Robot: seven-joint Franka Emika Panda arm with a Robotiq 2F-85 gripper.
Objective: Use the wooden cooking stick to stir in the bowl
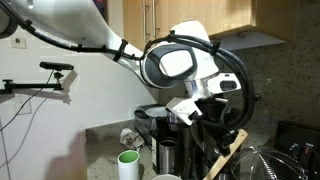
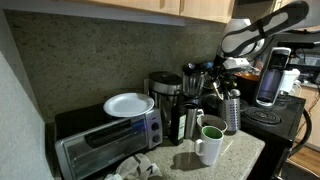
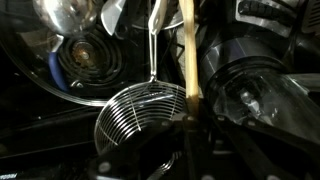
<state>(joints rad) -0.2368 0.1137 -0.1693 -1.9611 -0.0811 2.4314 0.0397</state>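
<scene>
The wooden cooking stick [image 1: 230,152] is light tan and stands tilted at the right in an exterior view. In the wrist view it runs as a straight pale shaft [image 3: 187,60] down into my jaws. My gripper [image 3: 190,128] is shut on it. In both exterior views the gripper [image 1: 213,128] [image 2: 213,88] hangs over the counter's appliances. A pale curved rim [image 1: 167,177] at the bottom edge may be the bowl; I cannot tell for sure.
A white cup with green inside [image 1: 128,164] [image 2: 210,142] and a steel tumbler [image 2: 232,112] stand on the counter. A coffee maker [image 2: 165,95], a toaster oven [image 2: 105,140] with a white plate [image 2: 128,104], and a wire skimmer [image 3: 140,118] are nearby.
</scene>
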